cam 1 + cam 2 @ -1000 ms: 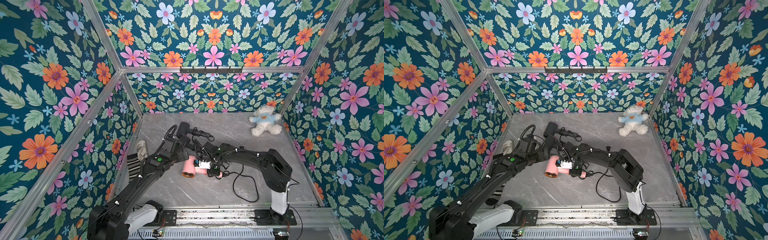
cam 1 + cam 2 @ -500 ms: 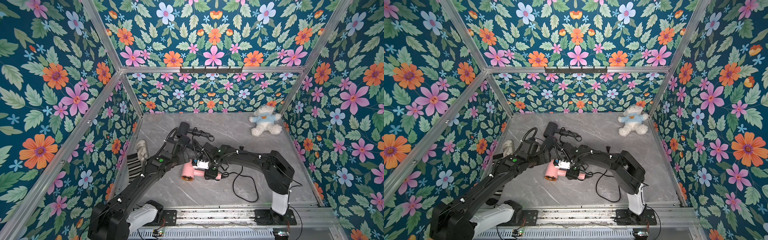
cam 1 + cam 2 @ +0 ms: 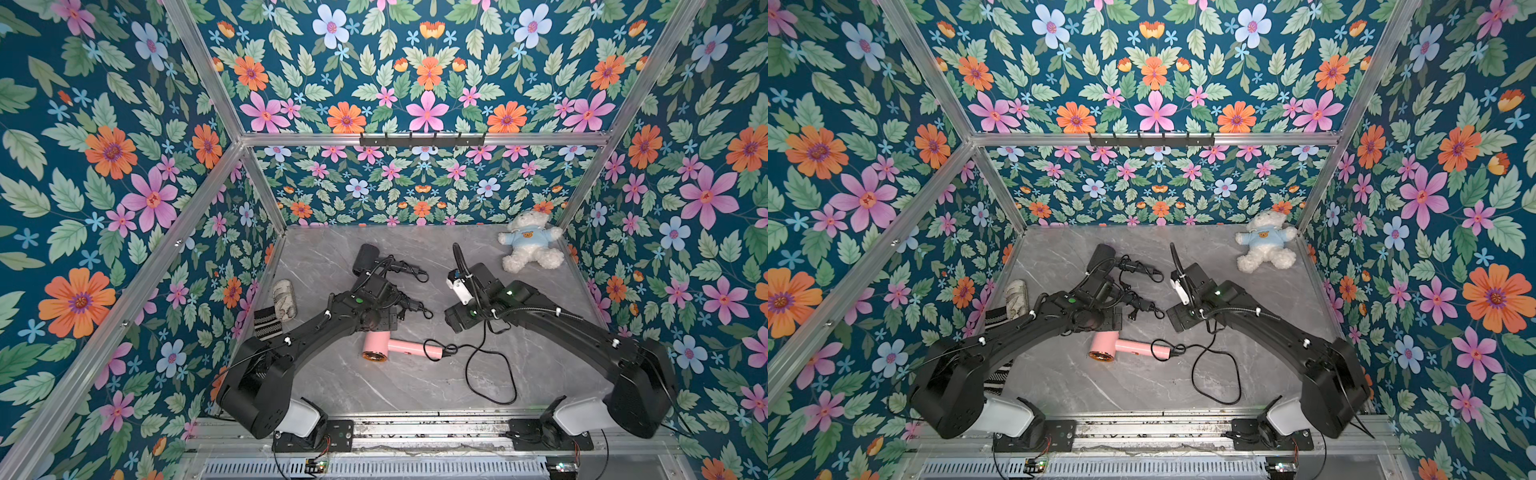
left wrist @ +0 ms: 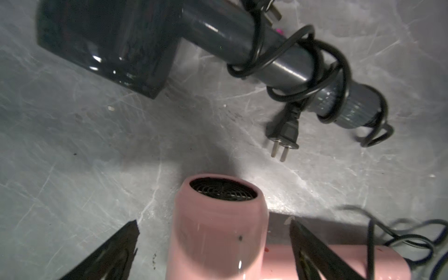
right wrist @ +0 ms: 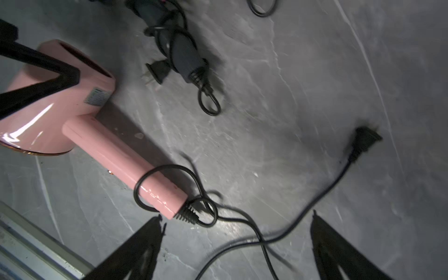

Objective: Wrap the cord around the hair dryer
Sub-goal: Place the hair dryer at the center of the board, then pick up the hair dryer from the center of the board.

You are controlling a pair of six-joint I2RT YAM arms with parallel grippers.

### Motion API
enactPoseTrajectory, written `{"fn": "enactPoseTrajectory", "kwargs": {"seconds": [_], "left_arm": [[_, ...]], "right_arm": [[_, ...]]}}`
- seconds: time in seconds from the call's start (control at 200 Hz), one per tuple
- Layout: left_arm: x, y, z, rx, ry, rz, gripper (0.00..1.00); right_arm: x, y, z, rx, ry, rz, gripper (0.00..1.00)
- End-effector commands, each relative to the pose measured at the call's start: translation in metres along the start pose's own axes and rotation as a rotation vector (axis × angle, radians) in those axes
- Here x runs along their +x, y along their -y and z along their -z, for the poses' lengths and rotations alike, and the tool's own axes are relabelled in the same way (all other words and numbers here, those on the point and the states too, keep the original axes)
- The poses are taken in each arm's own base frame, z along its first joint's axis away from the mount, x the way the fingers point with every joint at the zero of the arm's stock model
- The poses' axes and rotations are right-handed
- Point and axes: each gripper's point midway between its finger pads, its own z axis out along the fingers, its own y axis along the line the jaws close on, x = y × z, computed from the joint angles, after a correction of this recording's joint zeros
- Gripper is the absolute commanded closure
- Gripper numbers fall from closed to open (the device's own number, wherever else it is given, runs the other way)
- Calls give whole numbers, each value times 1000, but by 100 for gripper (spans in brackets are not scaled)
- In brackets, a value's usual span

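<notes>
**Right gripper lets go of the cord with one loose turn laid**

Nearest the front rail, most of the cord [image 5: 169, 166] lies slack on the grey table [image 3: 374, 395]. It sweeps out in a wide bend, and its plug [image 5: 363, 140] rests flat, well apart from the handle.

Just behind that slack, the pink hair dryer [image 3: 376, 347] lies on its side near the middle of the table, handle pointing toward the right arm. In the right wrist view, a single loop circles the handle close to its end. A smaller curl sits at the point where the cord leaves the handle.

A second ago the right gripper [image 5: 236, 214] was down at that handle with its jaws nearly closed. Now they stand wide and hold nothing, and the gripper has drawn back off the dryer toward its own side.

The left gripper [image 4: 213, 221] has stayed wide open, one finger on each side of the dryer's head without pinching it.

My reading is that one turn has been placed and released, so the wrap has barely begun. The loop looks loose and could slide off the handle end. The next pass probably calls for picking up the slack between loop and plug while the head is steadied.

Farther back lies a dark hair dryer [image 4: 242, 41], its own cord already wound around it. A teddy bear [image 3: 528, 245] sits in the far corner.
</notes>
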Motion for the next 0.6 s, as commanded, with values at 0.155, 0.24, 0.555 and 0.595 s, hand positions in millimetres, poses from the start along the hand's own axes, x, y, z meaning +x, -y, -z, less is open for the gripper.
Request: {"fn": "enactPoseTrajectory", "kwargs": {"seconds": [0.155, 0.24, 0.555, 0.595], "left_arm": [[12, -3, -27, -33, -34, -32, 1], [14, -7, -33, -66, -47, -42, 1], [28, -14, -57, -100, -85, -51, 23], [29, -16, -59, -105, -89, -49, 30]], "right_arm": [[27, 39, 5, 203, 2, -209, 14], [39, 40, 0, 193, -57, -255, 23], [45, 31, 0, 50, -65, -318, 27], [49, 33, 1, 57, -80, -323, 27]]}}
